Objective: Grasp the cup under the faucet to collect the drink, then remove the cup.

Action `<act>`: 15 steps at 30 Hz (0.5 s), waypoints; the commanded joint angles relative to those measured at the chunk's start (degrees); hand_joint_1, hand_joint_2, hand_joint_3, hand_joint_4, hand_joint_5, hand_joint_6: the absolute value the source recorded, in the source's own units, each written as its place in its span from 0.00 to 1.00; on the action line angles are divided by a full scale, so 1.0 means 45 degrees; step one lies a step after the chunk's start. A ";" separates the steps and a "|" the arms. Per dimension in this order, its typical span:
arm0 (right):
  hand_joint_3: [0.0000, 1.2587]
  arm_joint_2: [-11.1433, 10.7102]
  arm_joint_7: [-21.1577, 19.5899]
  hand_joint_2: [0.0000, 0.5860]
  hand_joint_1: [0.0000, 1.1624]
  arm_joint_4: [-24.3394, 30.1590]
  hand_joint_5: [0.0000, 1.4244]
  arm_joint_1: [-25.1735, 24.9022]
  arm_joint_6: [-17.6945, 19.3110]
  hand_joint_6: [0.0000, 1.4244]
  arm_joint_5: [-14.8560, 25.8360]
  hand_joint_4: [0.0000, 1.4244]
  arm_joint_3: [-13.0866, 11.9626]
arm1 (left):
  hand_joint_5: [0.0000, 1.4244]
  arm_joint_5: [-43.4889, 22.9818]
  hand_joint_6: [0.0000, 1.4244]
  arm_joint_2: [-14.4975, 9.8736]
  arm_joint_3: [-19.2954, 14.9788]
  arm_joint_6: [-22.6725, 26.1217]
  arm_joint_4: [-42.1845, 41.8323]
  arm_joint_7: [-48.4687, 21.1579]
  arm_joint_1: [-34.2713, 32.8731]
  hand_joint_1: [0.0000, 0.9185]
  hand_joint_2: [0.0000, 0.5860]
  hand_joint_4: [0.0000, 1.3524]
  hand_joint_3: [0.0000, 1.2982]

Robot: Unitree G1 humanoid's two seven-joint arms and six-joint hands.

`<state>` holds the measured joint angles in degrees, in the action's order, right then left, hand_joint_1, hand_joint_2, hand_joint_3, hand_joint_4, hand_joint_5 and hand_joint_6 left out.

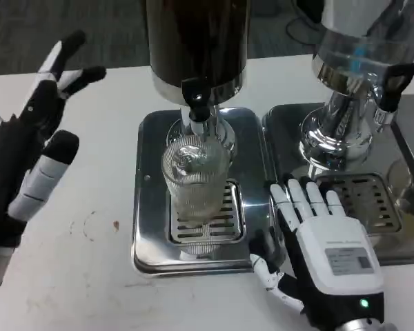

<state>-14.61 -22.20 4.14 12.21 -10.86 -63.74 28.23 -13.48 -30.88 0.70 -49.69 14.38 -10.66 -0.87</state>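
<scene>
Cup: clear ribbed glass cup (194,178) stood on the steel drip tray (150,207) under the black faucet (197,103).
Hands: left hand (29,155) and right hand (317,234) were spread, holding nothing.
Progress: grasp, filling and removal apparently remained.

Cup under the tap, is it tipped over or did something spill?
Nothing stands out. The clear ribbed glass cup stands upright on the slotted metal drip tray, under the black faucet. No puddle shows on the tray.
</scene>
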 commanded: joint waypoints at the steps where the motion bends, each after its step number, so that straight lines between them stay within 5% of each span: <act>1: 0.05 0.0054 0.0066 0.73 0.14 0.0012 0.00 0.0015 -0.0056 0.00 0.0057 0.00 -0.0013 | 0.12 -0.1231 0.09 0.0183 -0.0034 0.1107 -0.0617 -0.1636 -0.0450 0.00 0.23 0.00 0.07; 15: 0.05 0.0566 -0.0174 0.72 0.14 0.0055 0.00 0.0256 -0.0284 0.00 0.0309 0.00 -0.0187 | 0.10 -0.1270 0.06 0.1494 -0.0099 0.2982 0.0295 -0.4660 -0.2934 0.00 0.20 0.00 0.07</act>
<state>-12.46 -22.19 4.19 12.88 -11.87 -63.36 27.98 -19.79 -25.30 0.35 -37.66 14.27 -29.81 -12.31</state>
